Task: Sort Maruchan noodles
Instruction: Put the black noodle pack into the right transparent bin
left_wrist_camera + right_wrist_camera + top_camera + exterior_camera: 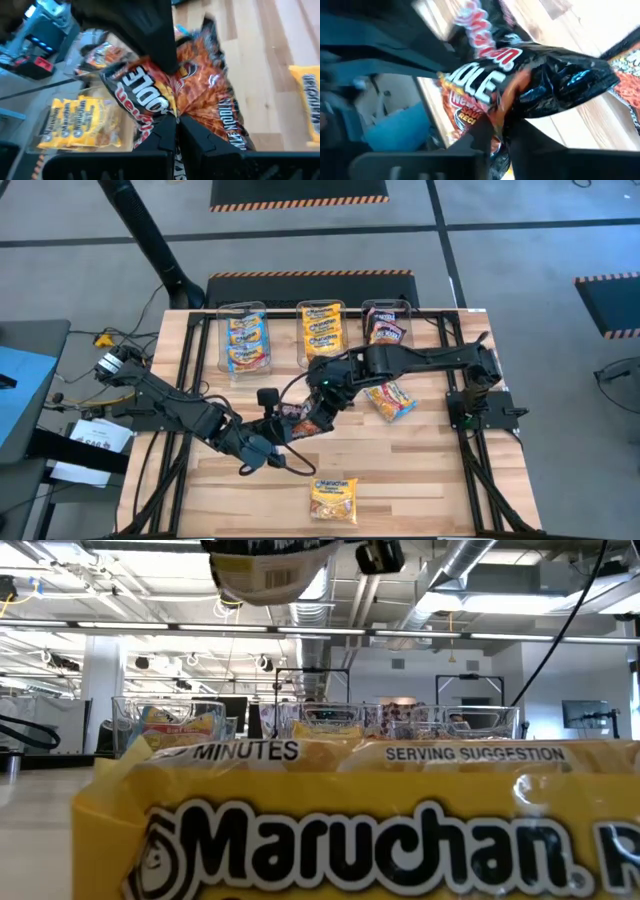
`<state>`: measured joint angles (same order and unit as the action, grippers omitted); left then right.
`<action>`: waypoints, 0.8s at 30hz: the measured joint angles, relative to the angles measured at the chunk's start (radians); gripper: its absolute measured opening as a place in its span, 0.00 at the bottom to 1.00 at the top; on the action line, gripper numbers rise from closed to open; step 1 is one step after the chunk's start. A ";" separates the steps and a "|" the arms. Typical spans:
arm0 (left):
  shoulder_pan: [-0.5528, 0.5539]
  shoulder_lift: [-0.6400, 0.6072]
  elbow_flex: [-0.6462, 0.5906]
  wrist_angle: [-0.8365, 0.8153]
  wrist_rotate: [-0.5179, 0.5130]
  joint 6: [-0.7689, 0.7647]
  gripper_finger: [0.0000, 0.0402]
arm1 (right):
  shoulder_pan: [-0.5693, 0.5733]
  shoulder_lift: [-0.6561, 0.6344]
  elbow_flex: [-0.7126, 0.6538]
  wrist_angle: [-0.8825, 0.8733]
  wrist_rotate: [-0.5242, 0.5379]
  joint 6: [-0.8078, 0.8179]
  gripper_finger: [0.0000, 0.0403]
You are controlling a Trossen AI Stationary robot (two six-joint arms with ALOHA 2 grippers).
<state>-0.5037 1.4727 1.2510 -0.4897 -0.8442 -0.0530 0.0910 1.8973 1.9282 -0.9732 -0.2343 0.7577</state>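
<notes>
Near the middle of the high view, both my arms meet over one black-red packet (298, 418). My left gripper (283, 427) comes in from the lower left of that frame, and its fingers (165, 145) are pressed together, pinching the packet's crinkled edge. My right gripper (320, 415) reaches in from the right and is closing its fingers (485, 132) onto the same packet, as my right wrist view shows, with the wrapper bunched up between them.

Along the top edge of the desk (420, 470) stand three clear bins. The left bin (243, 340) holds light blue-pink packets, the middle bin (321, 332) holds yellow-orange ones, and the right bin (387, 328) holds two black-red ones. A loose packet (390, 400) lies just right of center, beside my right arm. Another yellow-orange packet (334, 500) lies alone near the bottom edge, well apart from the rest; in the low view it fills the foreground.
</notes>
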 joint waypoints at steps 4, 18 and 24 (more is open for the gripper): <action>0.001 0.000 0.000 0.008 0.029 -0.031 0.00 | 0.003 0.015 -0.002 -0.025 -0.003 -0.046 0.06; 0.080 -0.001 0.001 0.007 0.345 -0.091 0.00 | 0.036 0.019 -0.002 -0.079 0.024 -0.124 0.01; 0.113 -0.001 0.001 0.007 0.426 -0.118 0.00 | 0.047 0.019 -0.002 -0.092 0.030 -0.138 0.01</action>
<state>-0.3904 1.4720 1.2522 -0.4829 -0.4183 -0.1710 0.1378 1.9160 1.9259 -1.0648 -0.2039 0.6193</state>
